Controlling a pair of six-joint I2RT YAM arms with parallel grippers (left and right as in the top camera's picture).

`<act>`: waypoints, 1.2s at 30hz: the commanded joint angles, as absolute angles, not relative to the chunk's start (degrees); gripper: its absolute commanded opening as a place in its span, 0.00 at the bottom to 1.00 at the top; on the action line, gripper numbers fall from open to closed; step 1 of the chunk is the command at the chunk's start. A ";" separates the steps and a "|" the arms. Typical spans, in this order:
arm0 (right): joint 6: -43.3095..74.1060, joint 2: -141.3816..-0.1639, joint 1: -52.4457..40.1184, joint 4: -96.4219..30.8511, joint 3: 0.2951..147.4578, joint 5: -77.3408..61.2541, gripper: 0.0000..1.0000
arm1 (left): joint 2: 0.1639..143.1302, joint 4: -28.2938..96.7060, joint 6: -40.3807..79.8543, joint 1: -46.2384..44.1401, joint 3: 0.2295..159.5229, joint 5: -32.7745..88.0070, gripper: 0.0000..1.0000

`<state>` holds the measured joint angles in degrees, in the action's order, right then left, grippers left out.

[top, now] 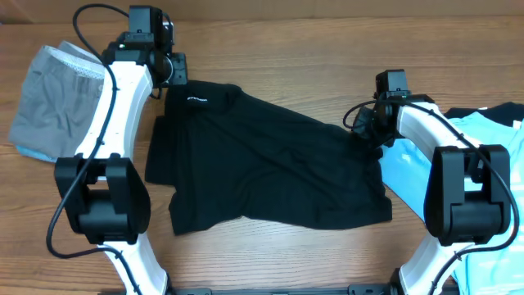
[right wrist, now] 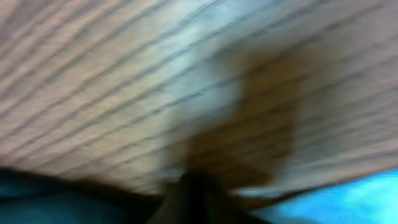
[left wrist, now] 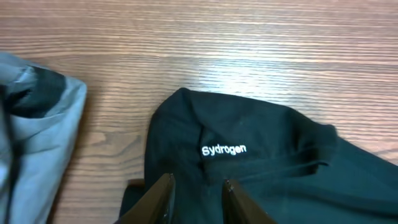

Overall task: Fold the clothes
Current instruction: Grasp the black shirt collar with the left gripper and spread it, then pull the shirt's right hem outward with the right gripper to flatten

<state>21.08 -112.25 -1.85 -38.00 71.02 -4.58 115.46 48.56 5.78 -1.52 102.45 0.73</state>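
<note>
A black shirt point(top: 270, 164) lies spread across the middle of the table, its collar with a white label to the upper left. My left gripper point(top: 174, 80) is at the shirt's upper left edge by the collar. In the left wrist view its fingers point(left wrist: 198, 186) stand narrowly apart above the black fabric point(left wrist: 261, 168), with nothing between them. My right gripper point(top: 366, 131) is at the shirt's right edge. The right wrist view is blurred; the fingers point(right wrist: 198, 186) look closed on dark cloth.
Folded grey shorts point(top: 53, 98) lie at the far left, also in the left wrist view point(left wrist: 31, 143). A light blue garment point(top: 409, 172) lies under the right arm, with more clothes at the right edge. It also shows in the right wrist view point(right wrist: 348, 199).
</note>
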 commanded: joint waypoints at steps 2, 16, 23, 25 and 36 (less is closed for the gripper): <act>22.57 -112.99 -0.01 -31.99 71.68 -5.93 0.04 | 113.21 50.63 4.89 -2.00 103.81 1.54 0.30; 22.50 -112.95 11.35 -5.30 80.07 -6.11 0.96 | 113.21 58.00 4.86 -3.77 103.79 1.52 0.29; 22.17 -111.72 14.44 -25.21 80.07 -13.30 1.00 | 113.21 59.29 4.67 -3.79 103.79 1.50 0.30; 22.06 -111.33 14.55 -32.14 80.07 -16.14 0.96 | 113.21 59.70 4.67 -3.79 103.79 1.50 0.30; 14.92 -108.18 13.45 -57.45 80.05 -20.38 0.74 | 110.32 66.32 4.32 -3.27 103.81 0.64 0.21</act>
<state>17.74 -112.81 13.65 -56.25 79.40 -18.09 114.56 65.04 5.37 -3.53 102.63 1.02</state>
